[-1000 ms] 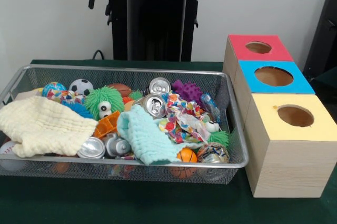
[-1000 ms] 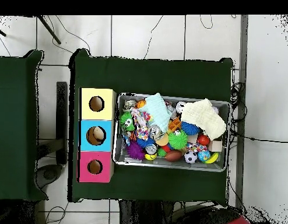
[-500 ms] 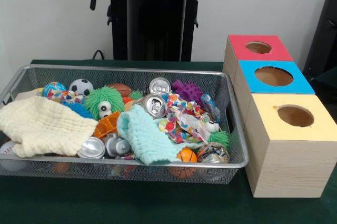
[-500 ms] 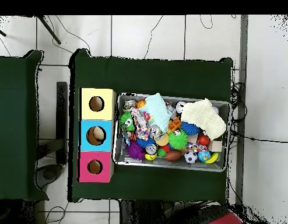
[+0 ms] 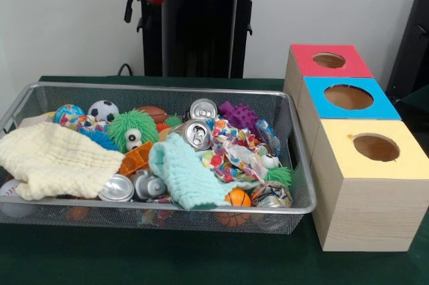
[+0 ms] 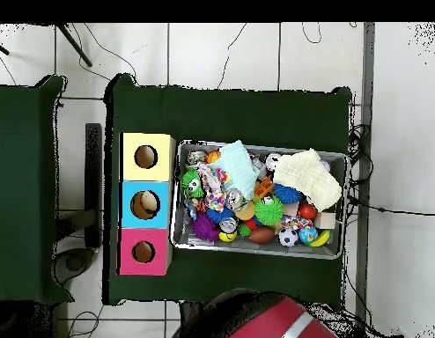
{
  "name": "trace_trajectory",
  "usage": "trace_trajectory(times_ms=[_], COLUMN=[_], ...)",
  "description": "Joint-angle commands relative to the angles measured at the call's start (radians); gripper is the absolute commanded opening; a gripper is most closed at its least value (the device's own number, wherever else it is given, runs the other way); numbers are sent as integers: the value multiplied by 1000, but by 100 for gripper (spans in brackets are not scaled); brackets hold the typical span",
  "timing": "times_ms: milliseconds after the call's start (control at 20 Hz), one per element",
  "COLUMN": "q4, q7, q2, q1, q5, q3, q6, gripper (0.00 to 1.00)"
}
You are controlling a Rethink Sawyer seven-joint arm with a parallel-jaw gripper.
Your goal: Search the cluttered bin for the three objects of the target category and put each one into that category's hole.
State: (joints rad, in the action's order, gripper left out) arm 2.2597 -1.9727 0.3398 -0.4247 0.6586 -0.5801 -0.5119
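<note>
Three boxes (image 5: 348, 131) stood beside the bin (image 5: 154, 208) in the front view, and the bin sat full of toys, cans (image 5: 196, 133) and cloths (image 5: 53, 157). The gripper (image 5: 129, 9) hung high by the pedestal (open or closed, I cannot tell). From overhead, something pale showed inside the blue box's hole (image 6: 145, 205), so sorting probably had plenty left.
</note>
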Motion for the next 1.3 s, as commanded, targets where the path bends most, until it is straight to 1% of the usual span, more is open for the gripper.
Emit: trace_trajectory(times_ms=[50,400,800,1300], q4=[107,134,150,148], q7=[-233,-247,-253,-262], q2=[-99,-55,-23,-29], q1=[76,138,198,253], q5=[-98,-180,-275,-382], q3=[240,294,363,420], q6=[-23,31,60,58], gripper=[100,100,100,100])
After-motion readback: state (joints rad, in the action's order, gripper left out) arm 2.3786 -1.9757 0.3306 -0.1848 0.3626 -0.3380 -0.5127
